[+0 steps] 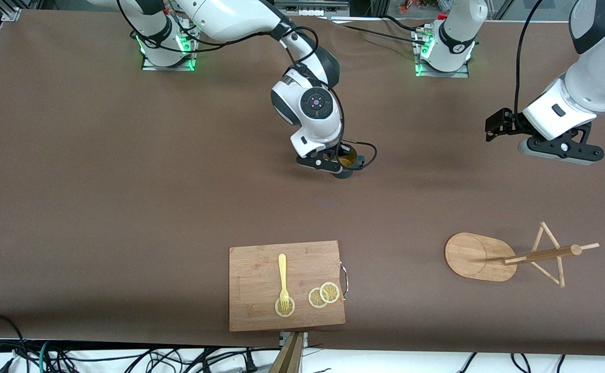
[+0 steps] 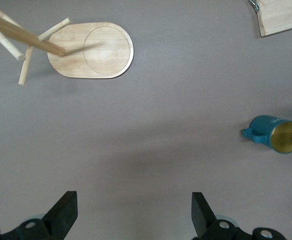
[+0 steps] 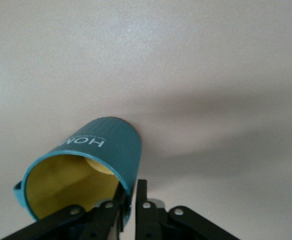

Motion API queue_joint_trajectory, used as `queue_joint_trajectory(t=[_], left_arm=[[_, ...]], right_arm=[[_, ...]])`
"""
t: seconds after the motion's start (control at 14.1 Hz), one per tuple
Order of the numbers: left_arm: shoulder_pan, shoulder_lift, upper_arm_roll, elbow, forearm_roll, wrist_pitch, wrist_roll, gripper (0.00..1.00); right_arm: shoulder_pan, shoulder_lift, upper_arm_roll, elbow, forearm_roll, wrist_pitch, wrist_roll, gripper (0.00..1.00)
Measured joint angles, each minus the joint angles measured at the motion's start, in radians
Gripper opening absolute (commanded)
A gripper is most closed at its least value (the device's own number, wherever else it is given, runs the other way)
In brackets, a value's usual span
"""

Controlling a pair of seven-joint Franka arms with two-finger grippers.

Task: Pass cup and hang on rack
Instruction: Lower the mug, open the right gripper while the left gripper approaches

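Note:
The teal cup (image 1: 348, 167) with a yellowish inside hangs tilted in my right gripper (image 1: 340, 163), close over the middle of the table. In the right wrist view the gripper (image 3: 133, 189) is shut on the cup's rim (image 3: 100, 147), one finger inside and one outside. The cup also shows in the left wrist view (image 2: 275, 133). The bamboo rack (image 1: 476, 256) stands toward the left arm's end, nearer the front camera; it also shows in the left wrist view (image 2: 93, 50). My left gripper (image 1: 495, 127) is open and empty, up over the table at that end (image 2: 134, 206).
A rectangular wooden cutting board (image 1: 261, 311) lies near the table's front edge, with a yellow fork (image 1: 283, 277) and lemon slices (image 1: 323, 296) on it. A corner of the board shows in the left wrist view (image 2: 283, 15).

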Motion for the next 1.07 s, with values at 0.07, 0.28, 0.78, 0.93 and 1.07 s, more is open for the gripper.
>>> queue_joint_trajectory(t=[0.07,0.28,0.78,0.93,1.07], left_arm=[[-0.001,0.001,-0.002,0.000,0.000,-0.005,0.026,1.00],[-0.001,0.007,-0.008,-0.001,0.000,-0.042,0.070,1.00],[0.048,0.019,-0.015,-0.029,-0.033,-0.096,0.377,1.00],[0.124,0.029,-0.013,-0.044,-0.066,-0.096,0.553,1.00],[0.211,0.056,-0.011,-0.050,-0.090,-0.093,0.771,1.00]], right_arm=[[0.001,0.001,0.000,0.006,0.000,0.000,0.000,1.00],[0.000,0.001,-0.002,0.063,0.000,-0.059,-0.001,1.00],[-0.074,-0.036,-0.062,0.199,-0.003,-0.355,-0.276,1.00],[-0.123,-0.055,-0.089,0.201,-0.012,-0.416,-0.409,1.00],[-0.152,-0.082,-0.134,0.204,-0.020,-0.447,-0.534,1.00]])
